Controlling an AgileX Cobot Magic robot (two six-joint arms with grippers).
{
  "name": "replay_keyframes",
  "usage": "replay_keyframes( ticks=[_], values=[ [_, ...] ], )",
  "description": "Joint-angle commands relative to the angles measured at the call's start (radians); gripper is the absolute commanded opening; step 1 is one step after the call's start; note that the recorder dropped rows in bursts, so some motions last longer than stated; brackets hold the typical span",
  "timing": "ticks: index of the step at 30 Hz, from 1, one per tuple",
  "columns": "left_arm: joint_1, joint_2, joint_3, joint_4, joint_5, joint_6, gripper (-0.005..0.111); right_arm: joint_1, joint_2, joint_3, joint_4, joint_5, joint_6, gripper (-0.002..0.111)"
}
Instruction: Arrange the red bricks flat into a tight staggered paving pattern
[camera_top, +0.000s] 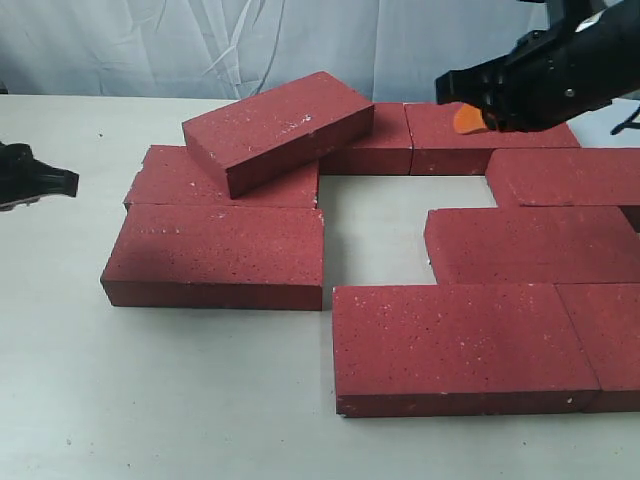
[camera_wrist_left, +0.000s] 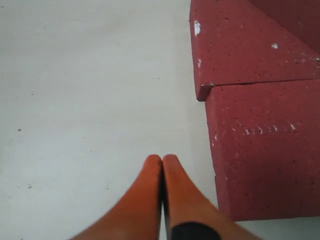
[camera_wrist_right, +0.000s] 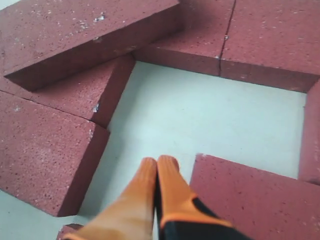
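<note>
Centre of the frame: the red bricks (camera_top: 450, 340) lie flat in a rough ring around a gap (camera_top: 375, 225) of bare table (camera_top: 200, 400). One tilted brick (camera_top: 280, 135) is propped on top of those at upper left.

My right claw (camera_top: 470, 118) hangs over the back row at upper right. Its orange fingers (camera_wrist_right: 145, 185) are pressed together and hold nothing. My left claw (camera_top: 60, 182), at the far left edge, is likewise closed and empty. It sits over bare table just beside the left-hand bricks.

I judge the job in hand to be the tilted brick. To do it well I would spread the fingers first and take the brick across its narrow width near the middle. Then I would lift it level, clear of its neighbours, and lower it flat.

The gap is walled by brick edges on every side, so there is little slack. Whether the brick fits there I cannot tell. Free room lies at left and lower left, while the bricks at right run out of the frame.
</note>
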Motion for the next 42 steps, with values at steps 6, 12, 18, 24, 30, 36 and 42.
replay_keyframes(
  ticks=[6,12,18,24,30,36,42],
  values=[
    [-0.022,0.141,-0.123,-0.024,0.04,0.027,0.0,0.09,0.202,-0.156,-0.025,-0.012,-0.011,0.0],
    [-0.022,0.142,-0.146,-0.129,0.033,0.027,0.0,0.115,0.341,-0.277,-0.021,-0.009,-0.009,0.0],
    [-0.02,0.135,-0.146,-0.131,0.134,0.027,0.0,0.163,0.466,-0.423,-0.058,0.076,-0.007,0.0],
    [-0.022,0.076,-0.146,-0.138,0.154,0.027,0.0,0.213,0.536,-0.542,-0.131,0.097,0.042,0.0],
    [-0.022,0.044,-0.146,-0.191,0.094,0.027,0.0,0.223,0.604,-0.565,-0.199,0.067,0.087,0.0],
    [-0.022,0.044,-0.146,-0.225,0.079,0.027,0.0,0.226,0.664,-0.565,-0.205,0.064,0.112,0.0],
    [-0.022,0.044,-0.146,-0.246,0.077,0.027,0.0,0.24,0.704,-0.565,-0.178,0.03,0.112,0.0]
  ],
)
